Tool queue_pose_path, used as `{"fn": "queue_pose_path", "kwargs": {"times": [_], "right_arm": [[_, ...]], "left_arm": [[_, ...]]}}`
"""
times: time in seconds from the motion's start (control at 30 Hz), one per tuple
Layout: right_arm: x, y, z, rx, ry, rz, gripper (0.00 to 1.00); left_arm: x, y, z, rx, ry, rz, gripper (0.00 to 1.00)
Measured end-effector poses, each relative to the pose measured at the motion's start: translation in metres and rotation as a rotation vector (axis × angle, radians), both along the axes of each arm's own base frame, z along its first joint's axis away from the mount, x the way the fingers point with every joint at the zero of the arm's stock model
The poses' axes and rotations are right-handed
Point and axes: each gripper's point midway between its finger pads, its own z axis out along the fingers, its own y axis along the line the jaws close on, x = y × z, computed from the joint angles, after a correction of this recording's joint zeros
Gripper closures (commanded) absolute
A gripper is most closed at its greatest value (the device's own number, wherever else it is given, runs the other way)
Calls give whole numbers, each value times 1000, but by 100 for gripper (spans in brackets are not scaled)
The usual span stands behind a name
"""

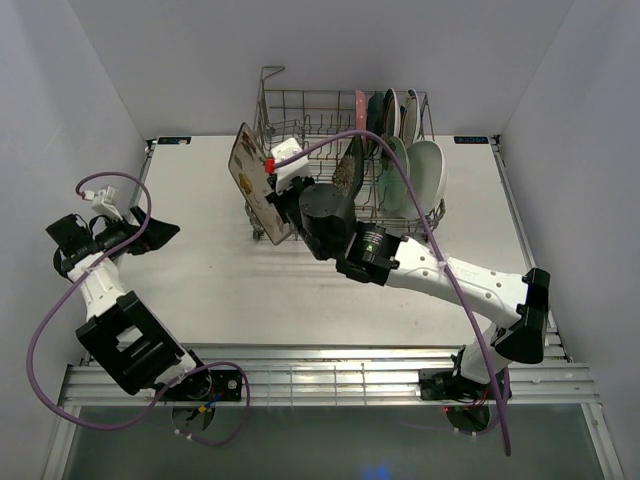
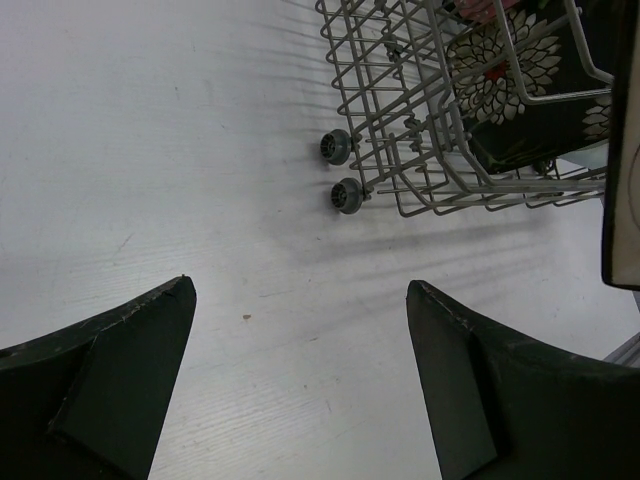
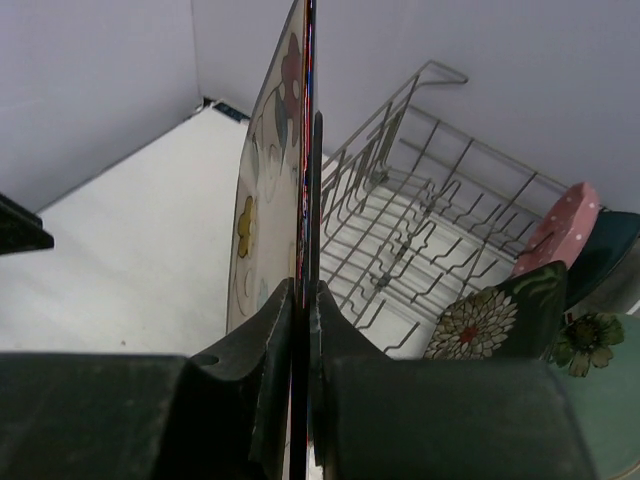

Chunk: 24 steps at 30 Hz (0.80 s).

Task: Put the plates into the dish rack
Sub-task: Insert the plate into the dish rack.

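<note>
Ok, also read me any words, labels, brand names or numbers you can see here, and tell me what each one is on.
No text is legible in any view.
Green sticker on the right arm: too small to read.
Dark tags at the far corners of the table: too blurred to read.
Cream floral plate: flower pattern only, no lettering.

cream plate (image 3: 262, 205) base hidden in right tool (image 3: 303, 292), dish rack (image 2: 437, 150) seemingly mostly cropped

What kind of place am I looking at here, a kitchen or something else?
Probably a robot test cell, not a kitchen: plain walls box in a white table, the left arm and right arm are bolted at its edge, and a rack holds plates.
</note>
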Motion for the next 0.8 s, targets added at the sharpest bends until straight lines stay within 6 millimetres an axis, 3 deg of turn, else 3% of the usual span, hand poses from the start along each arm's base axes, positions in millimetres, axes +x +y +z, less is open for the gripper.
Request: {"fn": "queue_pose_path", "kwargs": {"times": [0.2, 0.43, 0.67, 0.8], "right_arm": [[5, -23, 43, 86, -84, -74, 92], [19, -45, 73, 105, -144, -173, 92], [55, -78, 100, 133, -184, -332, 92], [82, -96, 98, 131, -190, -421, 92]], "left_arm": [[1, -2, 4, 2, -10, -2, 3], [3, -9, 9, 0, -18, -14, 3], [8, -18, 17, 7, -38, -16, 3], [11, -23, 24, 6, -50, -2, 3]]}}
